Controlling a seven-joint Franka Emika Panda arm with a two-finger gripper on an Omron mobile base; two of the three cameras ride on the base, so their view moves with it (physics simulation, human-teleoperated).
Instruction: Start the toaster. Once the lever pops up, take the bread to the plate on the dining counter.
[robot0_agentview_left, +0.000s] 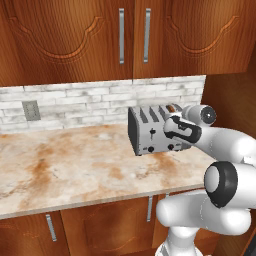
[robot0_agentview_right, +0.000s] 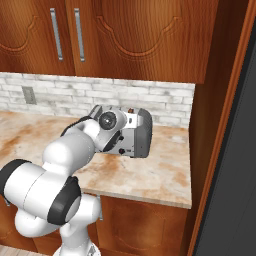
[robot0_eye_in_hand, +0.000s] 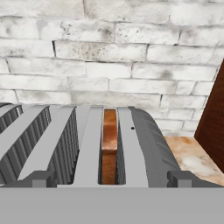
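The silver-grey toaster (robot0_agentview_left: 148, 128) (robot0_agentview_right: 140, 131) (robot0_eye_in_hand: 65, 140) stands on the wall counter against the brick backsplash. The bread (robot0_eye_in_hand: 109, 146) (robot0_agentview_left: 171, 108) stands on edge in its rightmost slot, brown crust up. My gripper (robot0_eye_in_hand: 110, 178) is open, its fingertips (robot0_eye_in_hand: 40, 178) spread wide at the toaster's front edge on either side of the two right-hand slots. From the left base camera my hand (robot0_agentview_left: 181, 129) covers the right half of the toaster's face; the left black lever (robot0_agentview_left: 152, 132) shows. The plate and the dining counter are out of view.
Beige marbled wall counter (robot0_agentview_left: 75, 165) (robot0_agentview_right: 160, 170) stretches left of the toaster. A tall wood panel (robot0_agentview_right: 220, 125) (robot0_eye_in_hand: 212, 118) stands close on the toaster's right. Wood cabinets (robot0_agentview_left: 130, 35) hang above, and an outlet (robot0_agentview_left: 31, 110) sits in the backsplash.
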